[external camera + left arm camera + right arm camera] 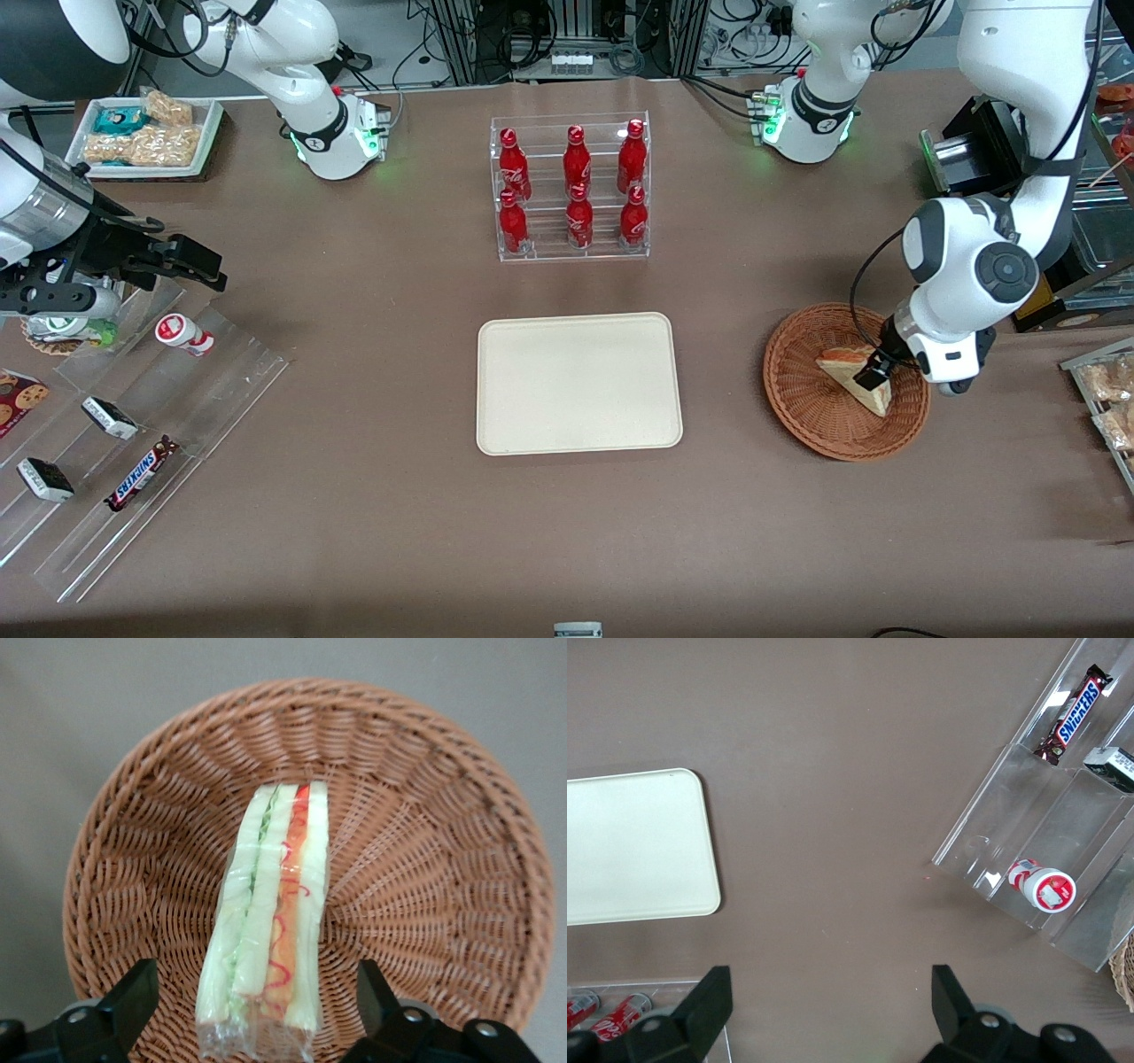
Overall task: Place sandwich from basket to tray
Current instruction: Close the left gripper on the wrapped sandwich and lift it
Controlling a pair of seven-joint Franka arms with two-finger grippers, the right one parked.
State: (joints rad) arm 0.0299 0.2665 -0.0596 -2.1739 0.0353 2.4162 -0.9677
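Note:
The sandwich, a clear-wrapped wedge of pale bread with green and orange-red filling, lies in the round brown wicker basket toward the working arm's end of the table. My left gripper hangs above the basket, open, one finger on each side of the wedge's wide end with a gap to the wrap on both sides. The cream-beige tray lies flat mid-table with nothing on it; one end of the tray shows in the right wrist view.
A clear rack of red bottles stands farther from the front camera than the tray. A stepped clear display with snack bars sits toward the parked arm's end. A white snack tray is at that end's back. Packaged snacks lie beside the basket.

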